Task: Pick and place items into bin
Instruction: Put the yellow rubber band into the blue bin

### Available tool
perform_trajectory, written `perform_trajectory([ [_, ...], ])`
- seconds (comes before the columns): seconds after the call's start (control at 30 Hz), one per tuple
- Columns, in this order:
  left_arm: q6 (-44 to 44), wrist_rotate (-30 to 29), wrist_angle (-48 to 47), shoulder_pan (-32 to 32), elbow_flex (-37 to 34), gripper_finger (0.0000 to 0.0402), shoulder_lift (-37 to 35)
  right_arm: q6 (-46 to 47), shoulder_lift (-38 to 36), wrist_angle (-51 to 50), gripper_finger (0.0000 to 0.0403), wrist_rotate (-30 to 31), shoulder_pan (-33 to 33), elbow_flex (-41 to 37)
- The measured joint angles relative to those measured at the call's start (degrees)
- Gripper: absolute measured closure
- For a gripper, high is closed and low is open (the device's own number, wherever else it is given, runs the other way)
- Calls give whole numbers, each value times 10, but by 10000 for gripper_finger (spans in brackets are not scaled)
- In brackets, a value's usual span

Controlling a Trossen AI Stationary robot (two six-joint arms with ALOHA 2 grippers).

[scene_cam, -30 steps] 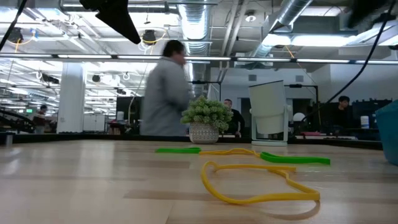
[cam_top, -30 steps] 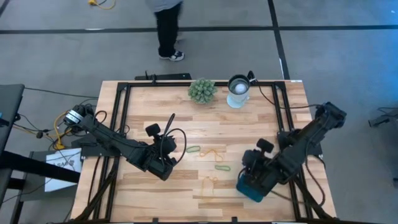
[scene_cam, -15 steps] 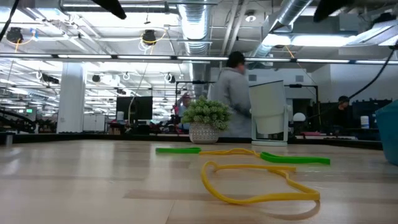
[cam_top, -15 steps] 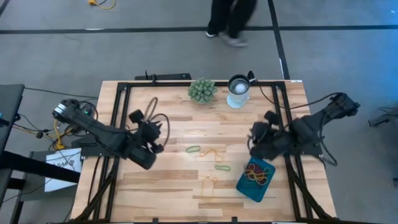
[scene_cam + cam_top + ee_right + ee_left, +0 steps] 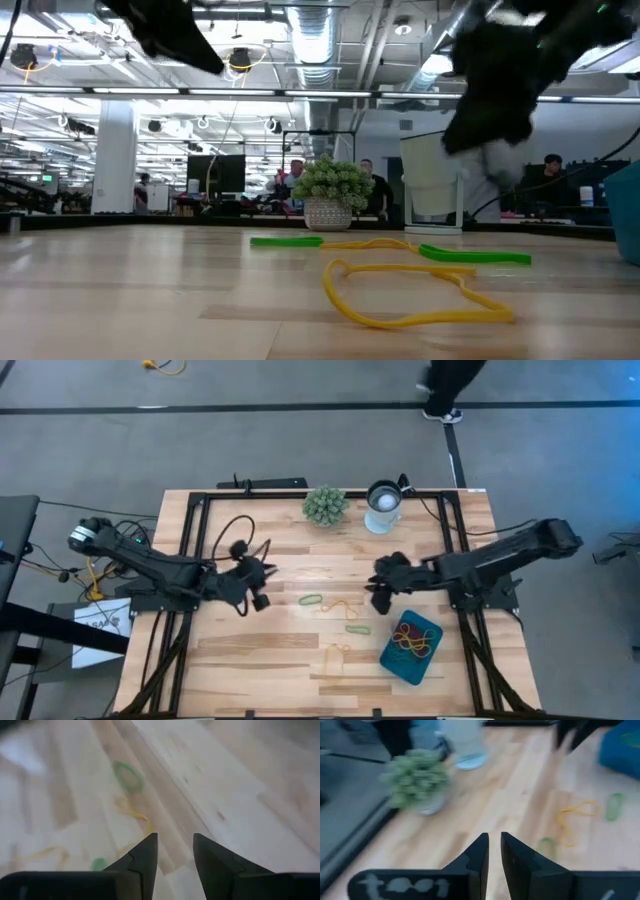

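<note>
Four loose rubber bands on the wooden table (image 5: 300,650): a green band (image 5: 311,600), a yellow band (image 5: 342,608), a second green band (image 5: 357,629) and a second yellow band (image 5: 336,650) nearest the front edge. More bands inside the teal bin (image 5: 387,656), front right. Right gripper (image 5: 378,595) up in the air, right of the loose bands, fingers spread, nothing held. Left gripper (image 5: 262,584) to their left, also up, fingers a thin gap apart, nothing between. Plant ball (image 5: 325,505) and white cup (image 5: 383,506) at the back.
</note>
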Motion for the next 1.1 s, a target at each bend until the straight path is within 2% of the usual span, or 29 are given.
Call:
perform_trajectory([
  [0.07,25,36,85,17,-41,360,0,8,54,5,285,-12,-7,10],
  [0.17,30,49,160,37,-89,360,0,9,133,5,285,-15,-7,40],
  [0.33,-5,37,204,51,-140,360,0,-33,248,17,285,-15,14,110],
  [0.53,-41,46,232,51,-175,360,0,-41,341,17,285,15,35,184],
  [0.67,-45,56,233,48,-182,360,0,-41,375,-6,285,48,32,218],
  [0.8,-45,57,236,41,-186,360,0,-20,380,-50,285,88,28,238],
  [1.1,-38,58,238,21,-186,360,0,-10,394,-52,285,50,30,238],
])
